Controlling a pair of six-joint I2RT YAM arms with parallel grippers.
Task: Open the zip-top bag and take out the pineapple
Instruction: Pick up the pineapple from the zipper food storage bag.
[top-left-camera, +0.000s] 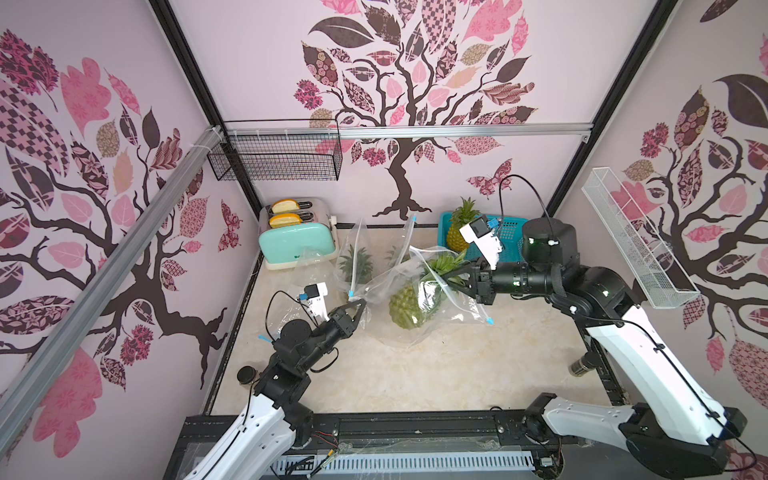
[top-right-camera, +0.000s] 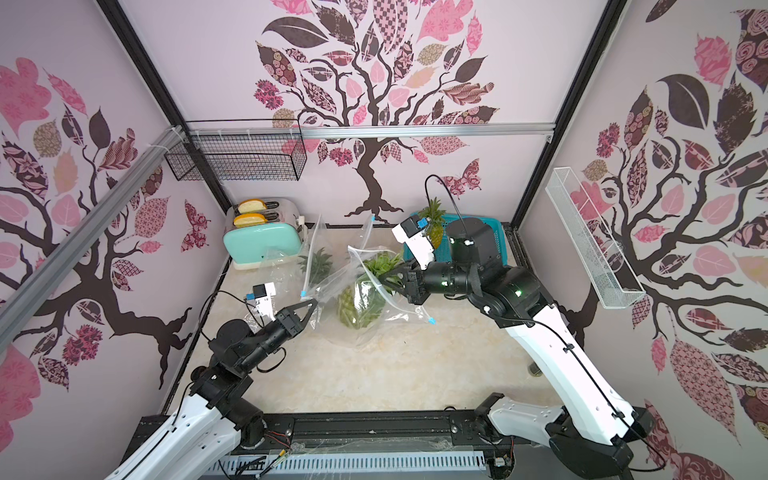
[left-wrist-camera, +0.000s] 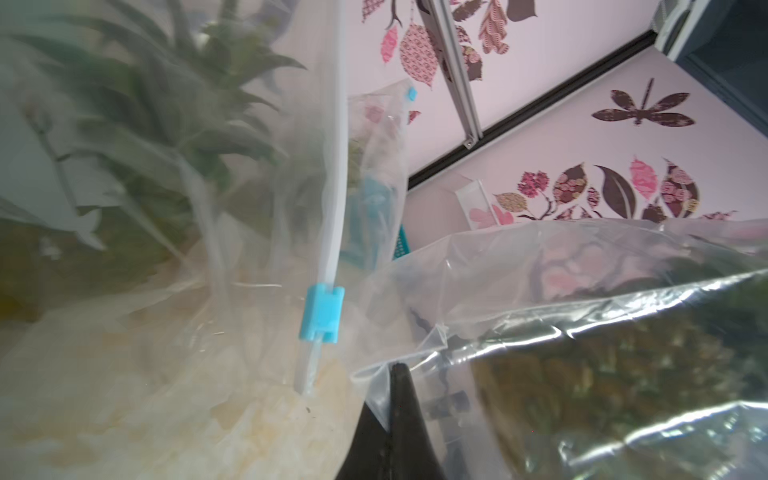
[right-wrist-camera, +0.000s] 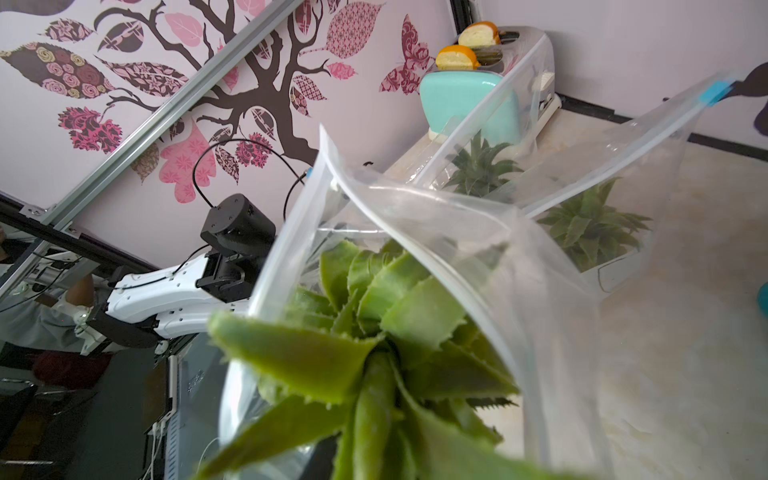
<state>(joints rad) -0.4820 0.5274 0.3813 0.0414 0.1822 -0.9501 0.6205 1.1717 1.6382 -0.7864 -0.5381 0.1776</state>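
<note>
Marbled desk (top-left-camera: 415, 374): left claw (top-left-camera: 360, 304) pinches the zip-top bag (top-left-camera: 384, 282) at nine o'clock. Right claw (top-left-camera: 452, 275) clamps the crown of the pineapple (top-left-camera: 409, 309).

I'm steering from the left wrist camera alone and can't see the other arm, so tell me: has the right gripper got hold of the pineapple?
Observer: Yes. In both top views the right gripper is shut on the crown of the pineapple, at the open mouth of the zip-top bag.
Operator: Is the fruit out of the bag?
Observer: No. The crown pokes out of the mouth, but the body lies inside the plastic.
Operator: Where does my gripper sit on the bag?
Observer: The left gripper pinches the closed end, away from the mouth.
Operator: Anything behind the right arm?
Observer: A second pineapple stands upright in a teal basket.
</note>
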